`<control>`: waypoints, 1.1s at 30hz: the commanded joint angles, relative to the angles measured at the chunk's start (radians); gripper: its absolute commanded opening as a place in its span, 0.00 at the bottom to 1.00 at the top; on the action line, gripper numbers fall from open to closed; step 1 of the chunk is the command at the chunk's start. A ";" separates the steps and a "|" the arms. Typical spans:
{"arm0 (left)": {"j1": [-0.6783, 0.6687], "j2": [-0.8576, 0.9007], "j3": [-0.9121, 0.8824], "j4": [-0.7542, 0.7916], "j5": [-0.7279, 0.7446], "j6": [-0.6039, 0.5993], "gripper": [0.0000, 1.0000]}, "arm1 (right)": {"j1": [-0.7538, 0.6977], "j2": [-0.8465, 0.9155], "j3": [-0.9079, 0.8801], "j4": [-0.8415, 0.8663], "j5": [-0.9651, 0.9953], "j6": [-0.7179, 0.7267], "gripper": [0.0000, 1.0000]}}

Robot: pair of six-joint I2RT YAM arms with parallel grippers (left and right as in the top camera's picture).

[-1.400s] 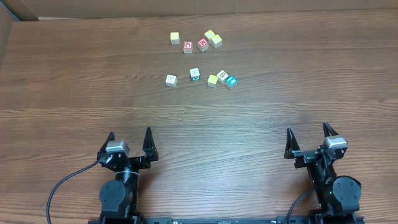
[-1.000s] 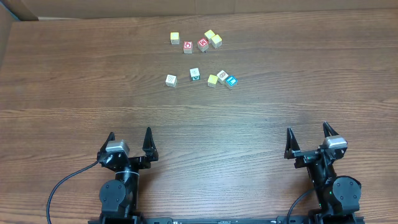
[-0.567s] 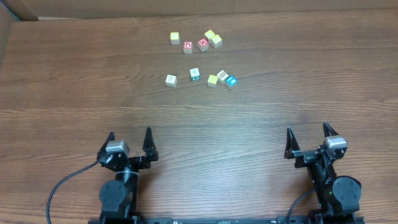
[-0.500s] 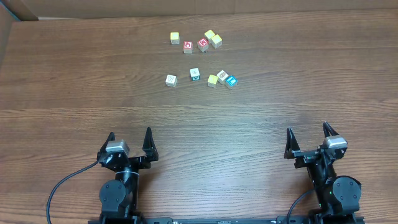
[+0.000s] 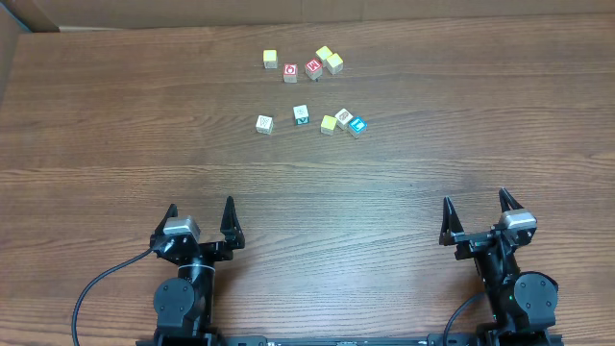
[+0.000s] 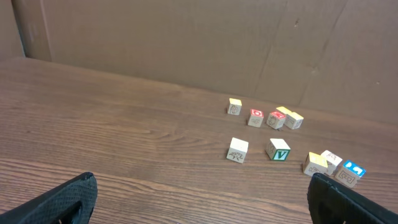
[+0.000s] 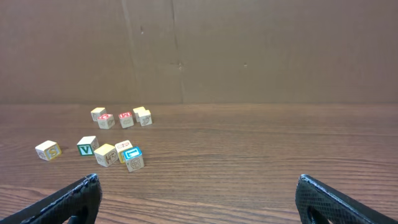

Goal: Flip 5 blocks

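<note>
At the table [image 5: 115, 144] edge, the left gripper [image 5: 200, 205] and right gripper [image 5: 475, 198] sit wide open and empty, flipping apparently unstarted; next, a reach to the far blocks [image 5: 301, 114].

Teal letter V, on one block [image 6: 278, 150]; the rest — illegible

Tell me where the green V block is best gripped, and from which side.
Grip the green V block across two opposite side faces, coming straight down from above. It is a cube lying flat with bare space around it, so the jaws likely fit either side. The open left gripper looks nearer.
</note>
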 commanded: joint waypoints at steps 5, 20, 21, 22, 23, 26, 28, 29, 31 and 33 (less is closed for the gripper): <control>0.006 -0.009 -0.004 0.000 0.005 0.027 1.00 | -0.005 -0.007 -0.011 0.006 -0.001 -0.004 1.00; 0.006 -0.009 -0.004 0.000 0.005 0.027 1.00 | -0.005 -0.008 -0.011 0.006 -0.001 -0.004 1.00; 0.006 -0.009 -0.004 0.000 0.005 0.027 1.00 | -0.005 -0.007 -0.011 0.006 -0.001 -0.004 1.00; 0.006 -0.009 -0.004 0.000 0.005 0.027 1.00 | -0.005 -0.008 -0.011 0.006 -0.002 -0.004 1.00; 0.006 -0.009 -0.004 0.000 0.005 0.027 1.00 | -0.005 -0.007 -0.011 0.006 -0.001 -0.003 1.00; 0.006 -0.009 -0.004 0.000 0.005 0.027 1.00 | -0.003 -0.007 -0.011 0.006 -0.009 0.040 1.00; 0.006 -0.009 -0.004 0.000 0.005 0.027 1.00 | -0.004 -0.007 -0.011 0.007 -0.008 0.049 1.00; 0.006 -0.009 -0.004 0.000 0.005 0.027 1.00 | -0.004 -0.007 -0.011 0.007 -0.005 0.049 1.00; 0.006 -0.009 -0.004 0.000 0.005 0.027 0.99 | -0.004 -0.007 -0.011 0.007 -0.005 0.049 1.00; 0.006 -0.009 -0.004 0.000 0.005 0.027 1.00 | -0.004 -0.007 -0.011 0.006 -0.005 0.049 1.00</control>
